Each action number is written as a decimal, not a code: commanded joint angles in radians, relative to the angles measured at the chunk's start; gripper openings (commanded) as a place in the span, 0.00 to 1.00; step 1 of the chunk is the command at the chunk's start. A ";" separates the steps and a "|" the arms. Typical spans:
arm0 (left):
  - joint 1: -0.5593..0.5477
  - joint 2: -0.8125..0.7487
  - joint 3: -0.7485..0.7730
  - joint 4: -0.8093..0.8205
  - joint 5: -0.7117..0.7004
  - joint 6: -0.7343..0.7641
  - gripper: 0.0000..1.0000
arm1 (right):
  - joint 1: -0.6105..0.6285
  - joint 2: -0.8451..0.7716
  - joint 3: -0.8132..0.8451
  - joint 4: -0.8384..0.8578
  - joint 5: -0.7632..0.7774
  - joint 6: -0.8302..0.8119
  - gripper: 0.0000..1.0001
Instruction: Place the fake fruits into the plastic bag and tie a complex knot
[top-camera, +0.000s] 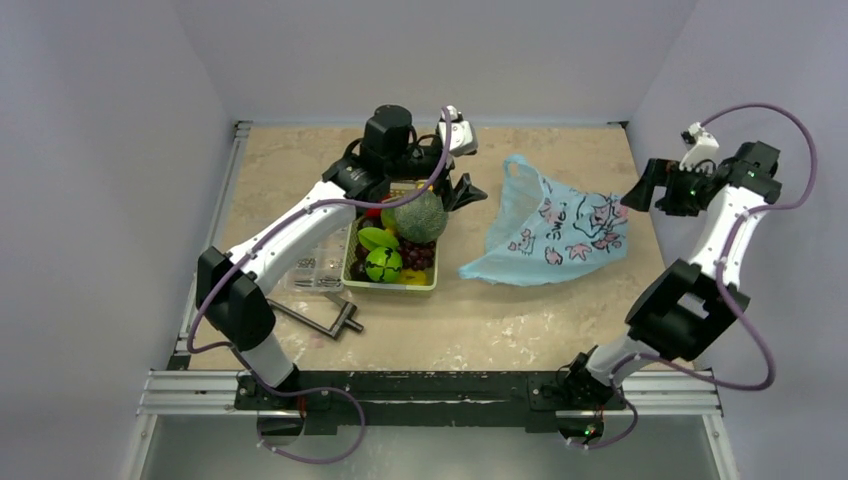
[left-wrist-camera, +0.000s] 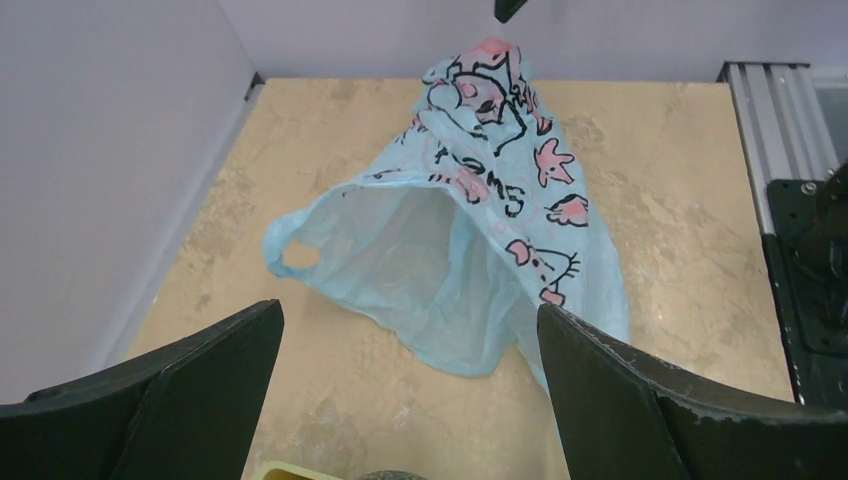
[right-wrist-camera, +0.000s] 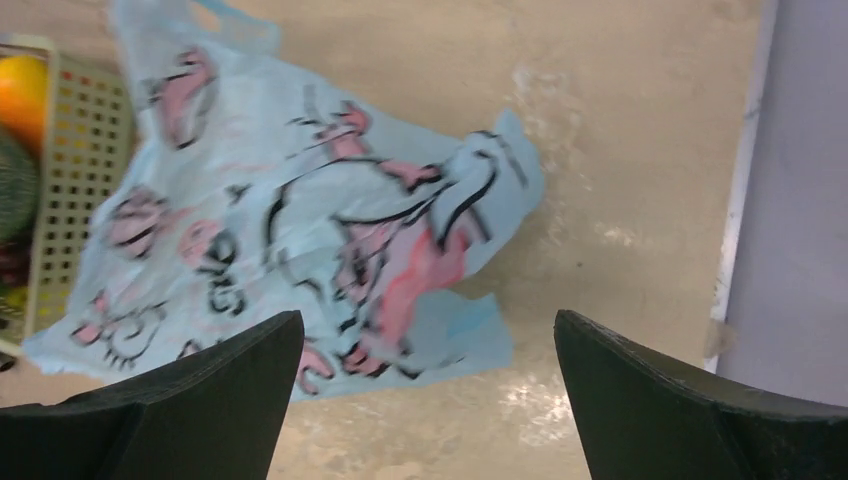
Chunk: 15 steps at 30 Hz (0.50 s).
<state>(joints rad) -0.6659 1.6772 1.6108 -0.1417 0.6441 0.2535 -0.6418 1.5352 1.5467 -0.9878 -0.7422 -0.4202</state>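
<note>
The light-blue plastic bag (top-camera: 555, 225) stands propped up and gaping on the table right of centre, one handle loop (top-camera: 515, 165) at its far end. The fake fruits sit in a yellow mesh basket (top-camera: 352, 262): a netted melon (top-camera: 420, 215), green pieces (top-camera: 383, 265), dark grapes (top-camera: 417, 255), a red apple (top-camera: 372, 212). My left gripper (top-camera: 465, 190) hangs open and empty just right of the melon, facing the bag's open mouth (left-wrist-camera: 420, 250). My right gripper (top-camera: 640, 190) is open and empty above the bag's right edge (right-wrist-camera: 300, 210). An orange (right-wrist-camera: 22, 85) shows in the basket.
A clear compartment box (top-camera: 318, 270) lies left of the basket. A black metal tool (top-camera: 325, 318) lies in front of it. Walls close in the table at left, back and right (right-wrist-camera: 790, 200).
</note>
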 joint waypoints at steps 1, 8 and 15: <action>-0.019 -0.033 -0.046 -0.035 0.086 0.060 1.00 | -0.016 0.143 0.050 -0.132 0.098 -0.204 0.99; -0.026 -0.063 -0.085 -0.103 0.101 0.137 1.00 | 0.021 0.201 -0.135 -0.140 0.051 -0.304 0.99; -0.005 -0.097 -0.103 -0.065 0.136 0.061 1.00 | 0.043 0.115 -0.142 -0.099 -0.131 -0.363 0.02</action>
<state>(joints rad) -0.6914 1.6535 1.5024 -0.2569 0.7162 0.3531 -0.6006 1.7767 1.3399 -1.0996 -0.7139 -0.7090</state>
